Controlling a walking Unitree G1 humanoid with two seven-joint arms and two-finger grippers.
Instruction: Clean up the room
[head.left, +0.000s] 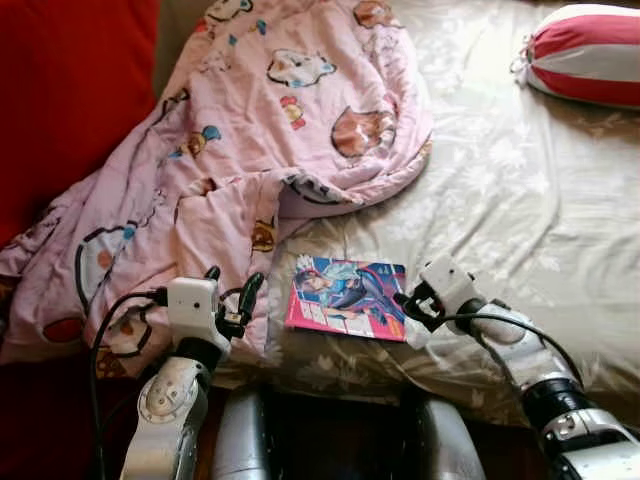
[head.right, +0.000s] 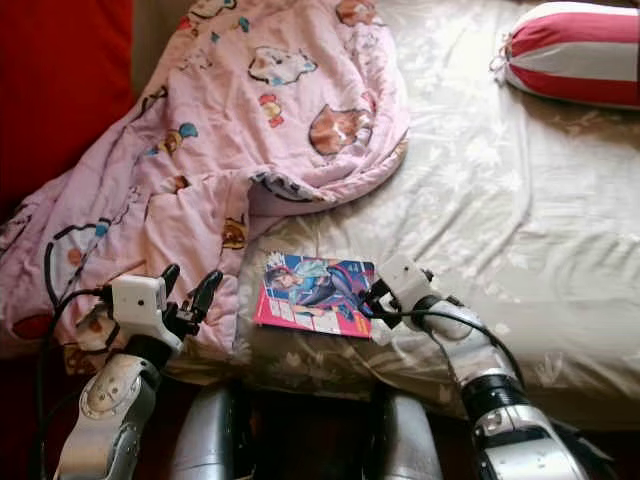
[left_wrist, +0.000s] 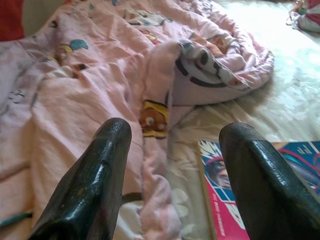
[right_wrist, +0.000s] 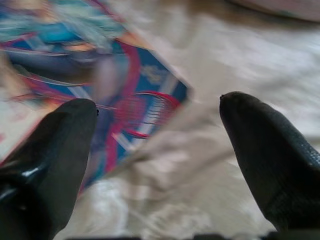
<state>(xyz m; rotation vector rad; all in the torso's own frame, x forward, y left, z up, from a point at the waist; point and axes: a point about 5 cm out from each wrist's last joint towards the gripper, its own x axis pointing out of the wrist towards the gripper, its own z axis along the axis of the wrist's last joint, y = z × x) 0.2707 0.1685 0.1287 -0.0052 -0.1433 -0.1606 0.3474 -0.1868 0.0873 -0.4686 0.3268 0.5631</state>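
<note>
A bed (head.left: 520, 200) covered in a beige floral sheet spreads out ahead of both grippers. Across its far left part lies a rumpled pink quilt (head.left: 250, 130) printed with cartoon animals, its near edge folded over so a dark-patterned underside shows. Left of the quilt stands a red surface (head.left: 60, 100), too plain to identify further. A red-and-white striped pillow (head.left: 590, 55) rests on the sheet, well beyond the right gripper and off to its right.

The left gripper (head.left: 232, 295) hovers over the near edge of the quilt, its two black fingers (left_wrist: 95, 180) spread apart with nothing between them. Straight ahead of these jaws is a quilt fold with a small bear print; just to their right side lies the comic book.

The right gripper (head.left: 410, 305) sits at the right edge of the comic book (head.left: 348, 297), fingers (right_wrist: 270, 150) parted and not clamped on anything. Between these jaws the wrist view shows the book's blue and pink corner (right_wrist: 150, 95) and wrinkled sheet beside it, blurred. The book lies flat on the sheet near the bed's front edge, between the two grippers, just beside the quilt's hem; whether they touch cannot be told.
</note>
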